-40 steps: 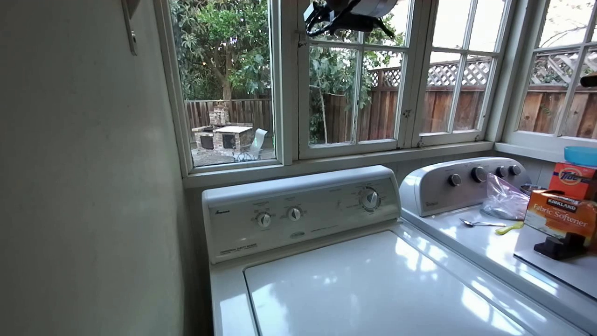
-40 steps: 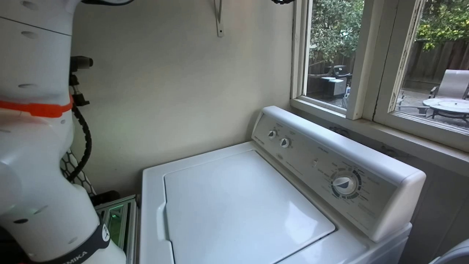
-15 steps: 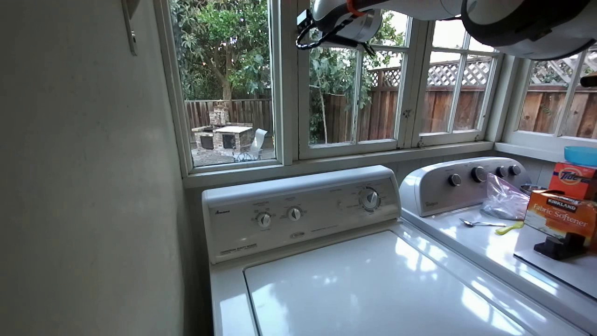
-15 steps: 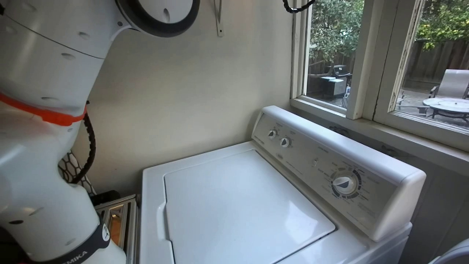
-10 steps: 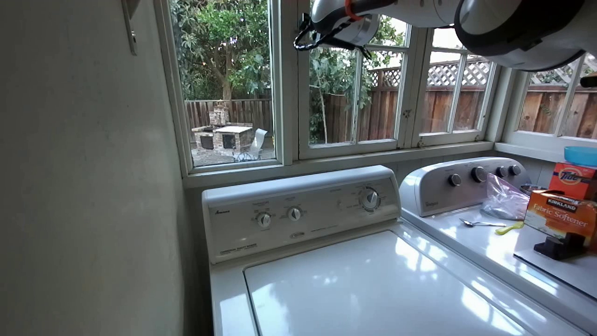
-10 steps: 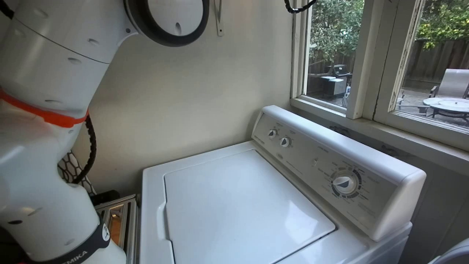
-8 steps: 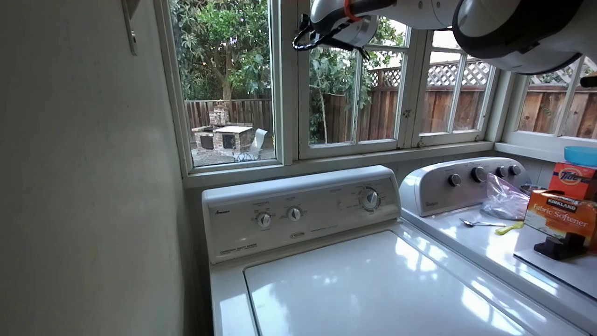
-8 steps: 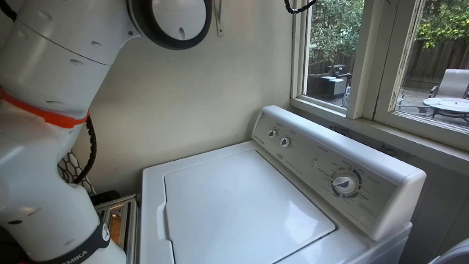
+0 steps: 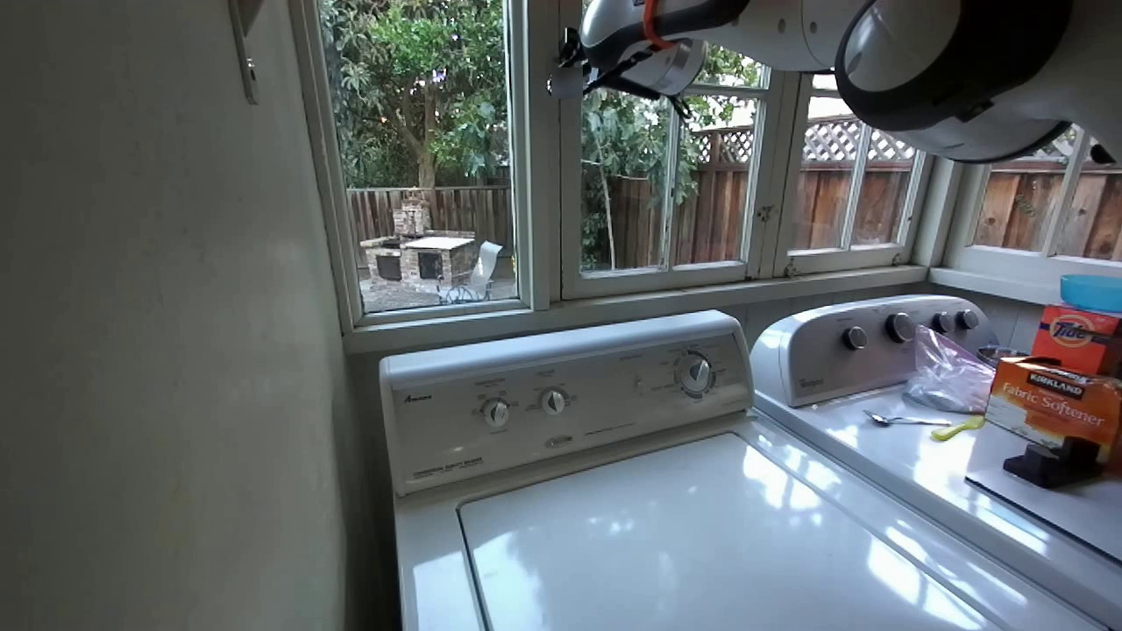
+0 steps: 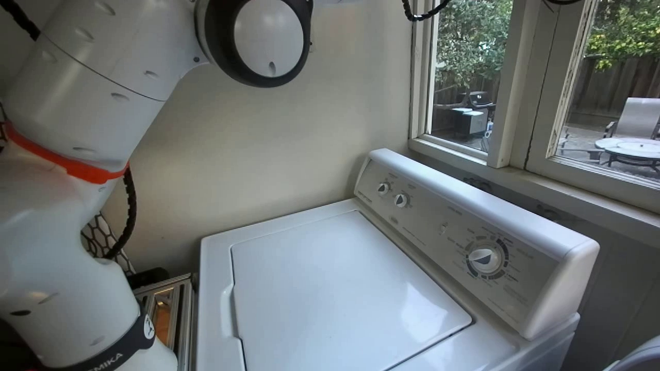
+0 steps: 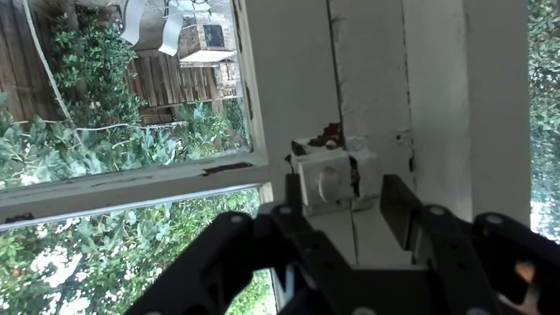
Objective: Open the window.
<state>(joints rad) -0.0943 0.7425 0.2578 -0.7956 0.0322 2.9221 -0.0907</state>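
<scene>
The window (image 9: 662,280), a white-framed sash split by thin bars, sits in its frame in both exterior views. Its peeling frame (image 11: 297,87) fills the middle of the wrist view, where the outdoor scene appears upside down. A white painted latch (image 11: 329,183) with an oval knob bridges the seam between sash and post. My gripper (image 11: 342,186) stands open with the latch between its fingers: one finger (image 11: 294,192) is close along the latch's left side, the other (image 11: 396,205) lies to its right. Whether either touches cannot be told. The fingertips are hard to make out in the exterior views.
A white washer (image 9: 570,403) stands below the windows, with a dryer (image 9: 877,368) to its right holding a plastic bag, spoon and fabric softener box (image 9: 1056,403). A plain pane (image 9: 421,158) adjoins the sash. Beside it is a wall with a bracket (image 9: 248,70).
In an exterior view the arm has come lower and slightly left, bringing the hand to the sash's edge. The large joint has swung further into both views. The window has not moved.
</scene>
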